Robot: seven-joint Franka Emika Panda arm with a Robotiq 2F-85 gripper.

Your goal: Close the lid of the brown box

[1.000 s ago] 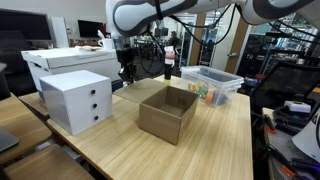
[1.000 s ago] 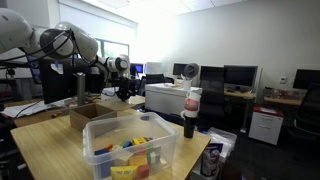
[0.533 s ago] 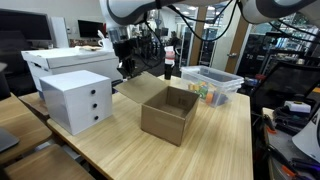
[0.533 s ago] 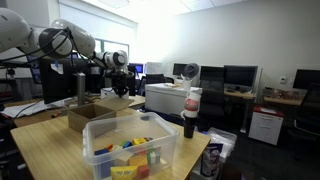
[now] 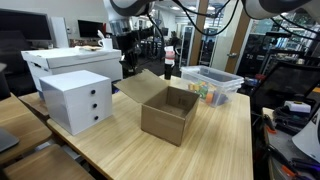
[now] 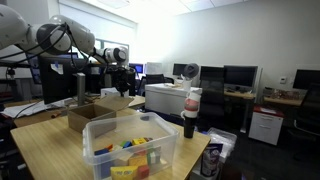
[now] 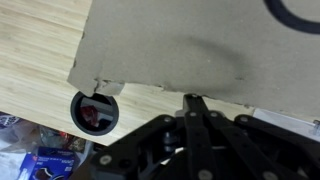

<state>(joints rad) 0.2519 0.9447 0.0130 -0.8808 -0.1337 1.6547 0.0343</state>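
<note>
Lid (image 5: 143, 87) of the brown box (image 5: 170, 118), shown part-raised. The flap slopes up and outward from its hinge on the box's far rim, away from the opening, so the box stands open on the desk (image 5: 225, 140), between the white drawer unit (image 5: 78, 100) and the clear bin (image 5: 212, 82). The slope suggests the flap is being held up at its free edge, not resting under its own weight; it has to swing up past vertical before it can drop over the opening, so the closing is not yet half done, by my estimate.

Jaws: in the wrist view they are clenched, with nothing gripped between them, and the fingertips (image 7: 194, 102) meet the flap's free edge. They are shut against that edge, not around it, so this reads as a nudge or a prop (not a pinch). Contact looks likely, though the exact touch is hard to make out.
</note>
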